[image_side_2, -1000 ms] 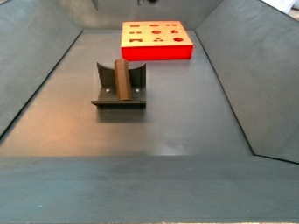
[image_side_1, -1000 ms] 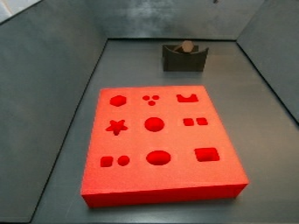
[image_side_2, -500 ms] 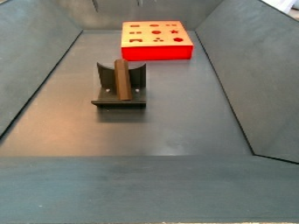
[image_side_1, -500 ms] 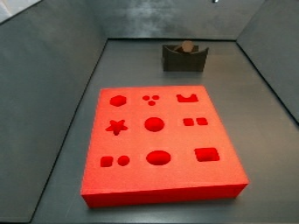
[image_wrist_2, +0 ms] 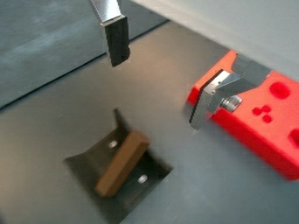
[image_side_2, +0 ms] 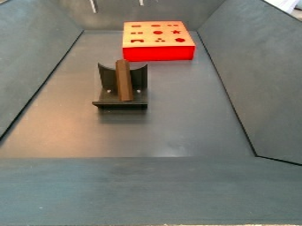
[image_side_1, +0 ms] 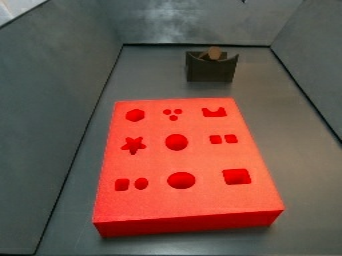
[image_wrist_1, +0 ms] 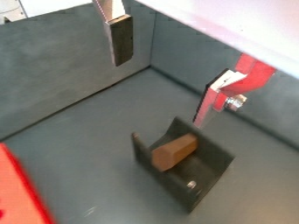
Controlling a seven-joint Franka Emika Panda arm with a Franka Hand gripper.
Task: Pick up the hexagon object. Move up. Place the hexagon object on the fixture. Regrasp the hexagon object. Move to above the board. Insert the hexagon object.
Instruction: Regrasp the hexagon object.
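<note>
Gripper (image_wrist_1: 170, 54) hangs high above the fixture (image_wrist_1: 187, 166), fingers (image_wrist_2: 117, 42) spread wide and holding nothing. The brown hexagon peg (image_wrist_1: 176, 151) lies in the fixture's notch, and the red board (image_side_1: 182, 165) sits well apart.

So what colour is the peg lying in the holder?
Dark brown; the peg shows best in a wrist view, with the open claw above it.

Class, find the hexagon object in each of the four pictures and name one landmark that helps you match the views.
Wrist view: hexagon object lying tilted in the fixture, below the open claw.
Wrist view: peg in the fixture notch, claw above.
Side view: far end, beyond the board.
Side view: mid-floor.
Shared landmark: the fixture.
</note>
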